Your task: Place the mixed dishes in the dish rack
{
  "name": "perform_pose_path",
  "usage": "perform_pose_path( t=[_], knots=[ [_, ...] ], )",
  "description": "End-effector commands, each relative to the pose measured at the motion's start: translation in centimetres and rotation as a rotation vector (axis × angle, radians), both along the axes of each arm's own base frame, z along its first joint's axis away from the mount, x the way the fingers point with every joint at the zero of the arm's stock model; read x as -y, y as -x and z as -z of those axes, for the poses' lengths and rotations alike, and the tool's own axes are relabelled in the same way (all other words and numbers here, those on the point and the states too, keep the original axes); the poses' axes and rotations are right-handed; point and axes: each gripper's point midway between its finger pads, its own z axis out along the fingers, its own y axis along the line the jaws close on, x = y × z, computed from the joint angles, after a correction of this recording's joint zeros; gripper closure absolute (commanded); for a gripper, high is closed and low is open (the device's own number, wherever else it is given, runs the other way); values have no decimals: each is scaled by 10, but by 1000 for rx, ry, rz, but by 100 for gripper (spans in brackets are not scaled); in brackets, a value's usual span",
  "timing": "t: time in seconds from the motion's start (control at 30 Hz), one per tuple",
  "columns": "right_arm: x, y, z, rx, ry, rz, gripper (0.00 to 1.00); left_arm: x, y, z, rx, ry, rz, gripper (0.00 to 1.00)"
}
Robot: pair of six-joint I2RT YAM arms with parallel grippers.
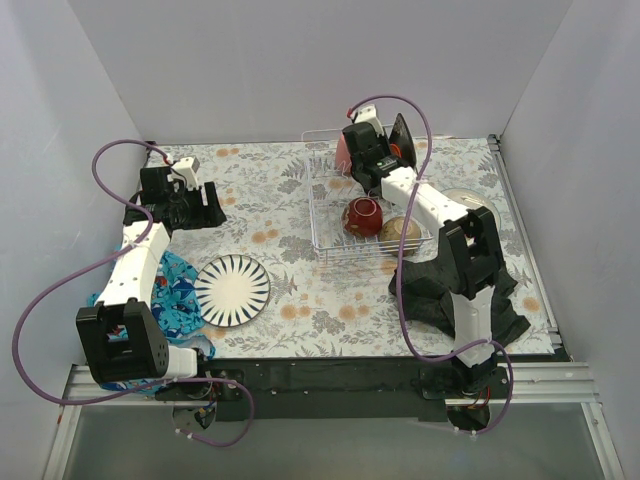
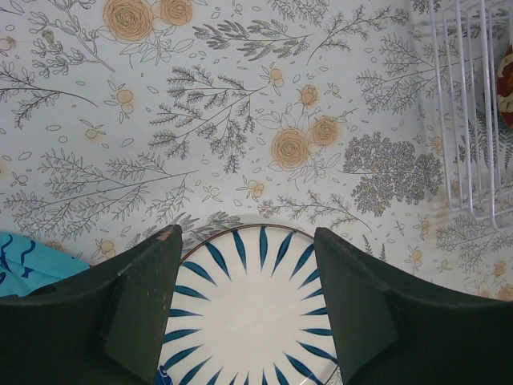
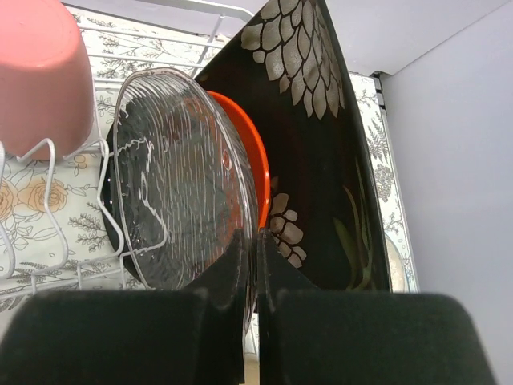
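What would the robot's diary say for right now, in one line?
left pincer: open, aimed at striped plate | right pincer: shut, among upright plates in dish rack | pink cup, red bowl: racked

Plain white walls (image 1: 300, 60) around floral tabletop (image 1: 262, 205).

The dish rack (image 1: 316, 215), upper centre, holds a red bowl (image 1: 363, 215), tan bowl (image 1: 401, 232), pink cup (image 3: 36, 72), and an upright orange plate (image 3: 255, 172) and black plate (image 3: 321, 144); a striped plate (image 1: 232, 291) lies flat, lower left.
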Motion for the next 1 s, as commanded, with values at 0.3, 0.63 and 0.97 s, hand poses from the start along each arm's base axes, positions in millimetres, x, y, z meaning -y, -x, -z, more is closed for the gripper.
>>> perform_pose_path(
  t=[0.3,0.63,0.97],
  knots=[
    [-1,-7,11,-15,0,7,99,1,-1,7,-17,10,3,33],
    [-25,-2,-15,0,-74,-89,51,2,3,12,-30,16,5,32],
    [0,54,-71,-22,-317,-258,31,6,-8,2,-8,36,21,31]
  ],
)
